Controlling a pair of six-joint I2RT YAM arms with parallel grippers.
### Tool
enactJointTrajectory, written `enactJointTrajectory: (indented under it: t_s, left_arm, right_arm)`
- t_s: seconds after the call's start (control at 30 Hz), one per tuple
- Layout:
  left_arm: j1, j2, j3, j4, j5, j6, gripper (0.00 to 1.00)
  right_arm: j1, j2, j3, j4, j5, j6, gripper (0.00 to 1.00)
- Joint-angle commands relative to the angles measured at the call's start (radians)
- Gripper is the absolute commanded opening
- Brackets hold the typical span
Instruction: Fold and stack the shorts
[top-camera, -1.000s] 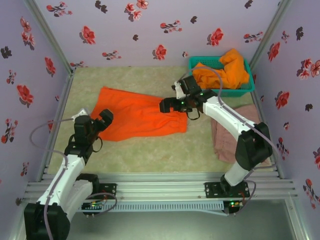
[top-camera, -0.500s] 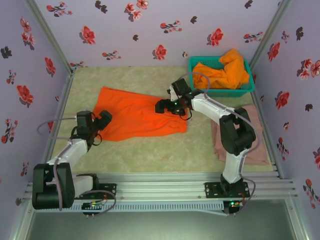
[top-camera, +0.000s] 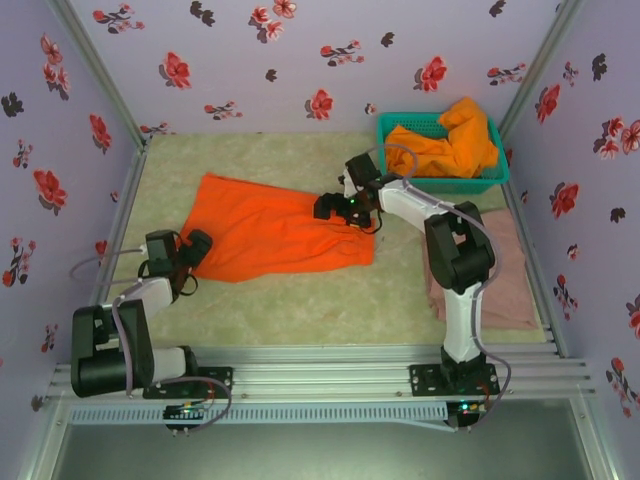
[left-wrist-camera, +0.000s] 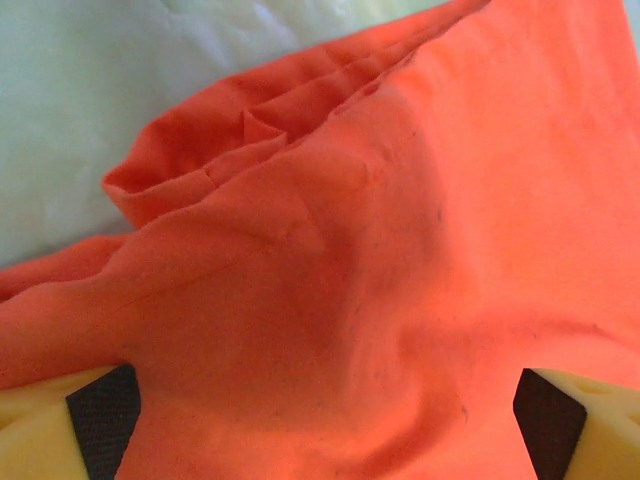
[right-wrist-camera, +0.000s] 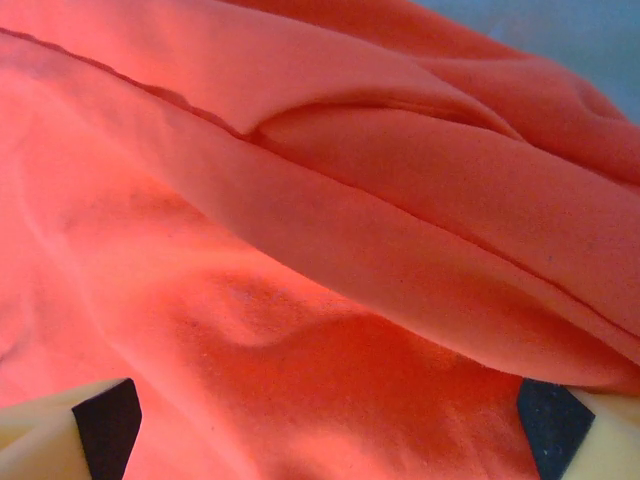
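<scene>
Fold in preparation: the spread orange shorts (top-camera: 275, 228) lie flat across the middle-left of the green counter (top-camera: 300, 300). A second orange pair (top-camera: 450, 145) is heaped in the teal basket (top-camera: 475, 185) at upper right, and the pink-beige pair (top-camera: 515, 280) lies flat near the right edge of the frame.

The left tool (top-camera: 182, 246) sits low at the garment's lower-left corner, and the right tool (top-camera: 333, 208) at its upper-right edge. Both wrist views show the left tool (left-wrist-camera: 325, 430) and the right tool (right-wrist-camera: 325, 430) spread to full width. Orange cloth runs between the dark pads at the bottom corners of each frame, but nothing is gripped yet.

The step in hand appears to be taking hold of two opposite corners for the first fold. To do it well, each tool should probably close on the hemmed edge so that both layers are caught. The pair would then lift only slightly and travel together, keeping the cloth taut so the edge lands square and unwrinkled.
</scene>
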Motion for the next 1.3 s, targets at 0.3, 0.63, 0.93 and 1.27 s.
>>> enactJointTrajectory:
  t_s: [0.3, 0.63, 0.93, 1.27]
  left_arm:
    - [0.028, -0.176, 0.009, -0.163, 0.007, -0.021, 1.0]
    - [0.023, -0.452, 0.105, -0.339, 0.149, -0.039, 0.99]
    - [0.006, -0.426, 0.11, -0.309, 0.286, -0.021, 0.99]
    - [-0.043, -0.38, 0.111, -0.292, 0.308, -0.009, 0.99]
  right_arm:
    - [0.002, -0.215, -0.044, -0.055, 0.12, -0.039, 0.99]
    - [-0.018, -0.658, -0.225, -0.171, 0.491, -0.066, 0.99]
    - [-0.091, -0.713, -0.374, -0.142, 0.337, -0.087, 0.99]
    - [-0.055, -0.506, -0.383, -0.116, 0.328, -0.049, 0.83]
